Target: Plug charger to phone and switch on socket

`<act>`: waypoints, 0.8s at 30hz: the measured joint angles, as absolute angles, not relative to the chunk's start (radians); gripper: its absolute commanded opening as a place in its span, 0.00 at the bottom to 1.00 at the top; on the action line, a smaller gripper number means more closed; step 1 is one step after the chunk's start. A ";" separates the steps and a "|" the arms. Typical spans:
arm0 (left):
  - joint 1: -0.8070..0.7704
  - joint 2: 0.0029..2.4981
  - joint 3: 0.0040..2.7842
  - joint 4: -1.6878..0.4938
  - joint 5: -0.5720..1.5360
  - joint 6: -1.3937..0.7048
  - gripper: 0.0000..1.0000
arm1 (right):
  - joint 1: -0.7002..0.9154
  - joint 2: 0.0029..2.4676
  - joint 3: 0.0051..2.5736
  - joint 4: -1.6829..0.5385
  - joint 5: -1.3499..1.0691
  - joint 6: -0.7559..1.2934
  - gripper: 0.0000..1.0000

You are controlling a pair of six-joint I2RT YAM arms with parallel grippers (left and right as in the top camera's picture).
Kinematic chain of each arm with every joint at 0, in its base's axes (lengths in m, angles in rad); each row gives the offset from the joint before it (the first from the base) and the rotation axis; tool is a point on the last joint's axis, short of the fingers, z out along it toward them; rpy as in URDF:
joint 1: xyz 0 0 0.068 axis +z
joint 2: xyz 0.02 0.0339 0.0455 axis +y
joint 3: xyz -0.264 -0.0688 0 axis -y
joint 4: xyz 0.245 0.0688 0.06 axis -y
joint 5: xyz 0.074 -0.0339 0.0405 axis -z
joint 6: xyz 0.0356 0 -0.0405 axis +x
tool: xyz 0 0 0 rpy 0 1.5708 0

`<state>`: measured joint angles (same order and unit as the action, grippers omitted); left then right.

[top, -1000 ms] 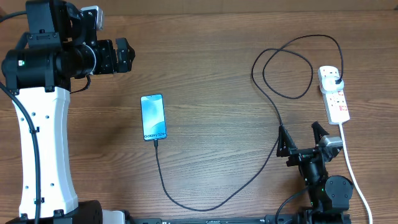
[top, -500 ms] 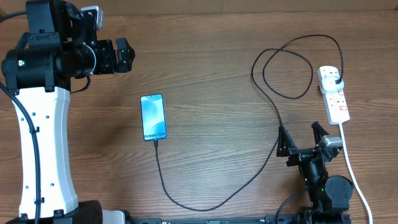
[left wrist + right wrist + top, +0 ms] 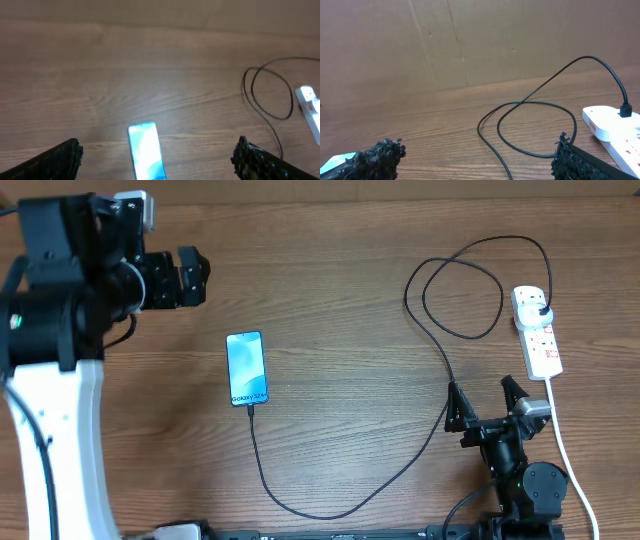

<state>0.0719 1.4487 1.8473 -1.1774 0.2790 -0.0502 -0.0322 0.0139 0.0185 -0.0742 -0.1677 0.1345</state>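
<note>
The phone (image 3: 246,368) lies flat mid-table with its light-blue screen lit; it also shows in the left wrist view (image 3: 146,157). The black charger cable (image 3: 330,513) meets the phone's lower edge, curves along the front, loops (image 3: 460,290) and ends in a black plug (image 3: 541,309) seated in the white socket strip (image 3: 537,335) at the right. My left gripper (image 3: 200,278) is open and empty, raised behind and left of the phone. My right gripper (image 3: 479,388) is open and empty, with the cable passing by its left finger (image 3: 455,408). The right wrist view shows the cable (image 3: 530,125), plug (image 3: 626,111) and strip (image 3: 612,127).
The strip's thick white cord (image 3: 565,450) runs toward the front edge, right of the right arm. The left arm's white body (image 3: 50,430) stands over the table's left side. A brown cardboard wall (image 3: 470,40) stands behind the table.
The left arm has swung a little to the left and its gripper with it. The right arm, phone, cable and strip have not moved.
</note>
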 measured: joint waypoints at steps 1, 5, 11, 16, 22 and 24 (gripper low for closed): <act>0.072 1.423 1.833 -1.162 0.275 -0.050 1.00 | -0.032 0.014 0.019 -0.075 -0.168 0.134 1.00; 0.072 1.316 1.721 -1.048 0.268 -0.050 1.00 | -0.032 0.014 0.019 -0.075 -0.168 0.134 1.00; 0.072 1.142 1.413 -0.802 0.260 -0.050 1.00 | -0.032 0.014 0.019 -0.075 -0.168 0.134 1.00; 0.072 0.964 1.107 -0.594 0.256 -0.050 1.00 | -0.032 0.014 0.019 -0.075 -0.168 0.134 1.00; 0.072 0.714 0.773 -0.346 0.256 -0.050 1.00 | -0.032 0.014 0.019 -0.074 -0.168 0.134 1.00; 0.072 0.634 0.676 -0.288 0.253 -0.050 1.00 | -0.032 0.014 0.019 -0.074 -0.167 0.134 1.00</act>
